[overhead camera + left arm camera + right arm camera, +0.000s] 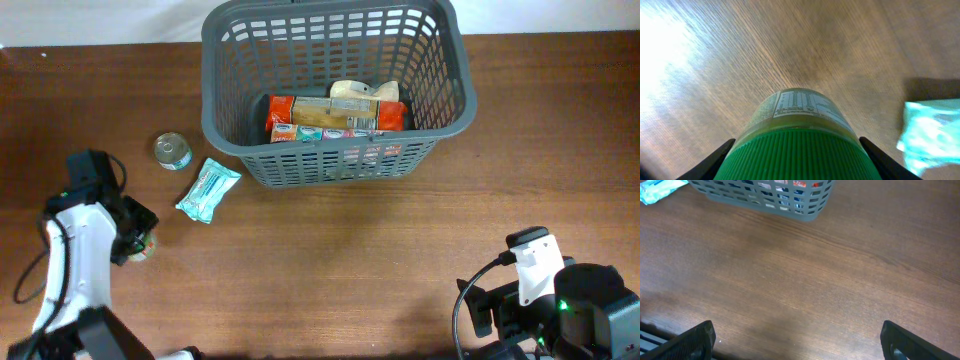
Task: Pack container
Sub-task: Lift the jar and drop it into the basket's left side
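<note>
- One container (335, 160), a dark-grey slotted basket, sits at the far middle of the tabletop (330, 260). It holds an orange packet (282, 113) and a beige box (350, 112) (other wrappers lie among them).
- Near its front left corner lie a teal packet (207, 189) and, just beside that, a small tin (173, 151).
- The left end effector (796, 155) pinches a green-capped jar (800, 105) near the tabletop's left edge.
- The right end effector (797, 335) is spread wide, well apart from the container.

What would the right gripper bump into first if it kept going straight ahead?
Probably the wooden table; the right gripper tilts down at it. The grey basket sits farther on.
</note>
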You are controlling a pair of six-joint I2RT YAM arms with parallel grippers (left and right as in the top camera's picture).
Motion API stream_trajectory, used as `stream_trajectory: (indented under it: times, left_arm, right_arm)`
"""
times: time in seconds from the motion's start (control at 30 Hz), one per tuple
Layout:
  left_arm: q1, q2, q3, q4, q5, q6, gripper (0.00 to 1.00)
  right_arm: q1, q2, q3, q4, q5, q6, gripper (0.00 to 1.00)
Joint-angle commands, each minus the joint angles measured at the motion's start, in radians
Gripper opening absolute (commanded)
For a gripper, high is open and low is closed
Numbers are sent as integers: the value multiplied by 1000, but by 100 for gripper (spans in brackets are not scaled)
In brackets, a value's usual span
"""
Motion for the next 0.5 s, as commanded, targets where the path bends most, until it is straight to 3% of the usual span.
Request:
stream_trajectory:
  times: [0.0,0.2,0.27,0.47]
  left_arm:
    - [-11,-70,140,-55,3,30,2]
    - [-129,-94,443,-94,-1,110,2]
    - [-203,-92,607,-63,8,188,2]
    - [-342,-9,858,20,127,301,2]
  right_arm:
    - [8,-3,10,3,12,12,99]
    - [8,-3,10,3,12,12,99]
    - [8,-3,10,3,12,12,99]
    - [8,-4,10,3,12,12,99]
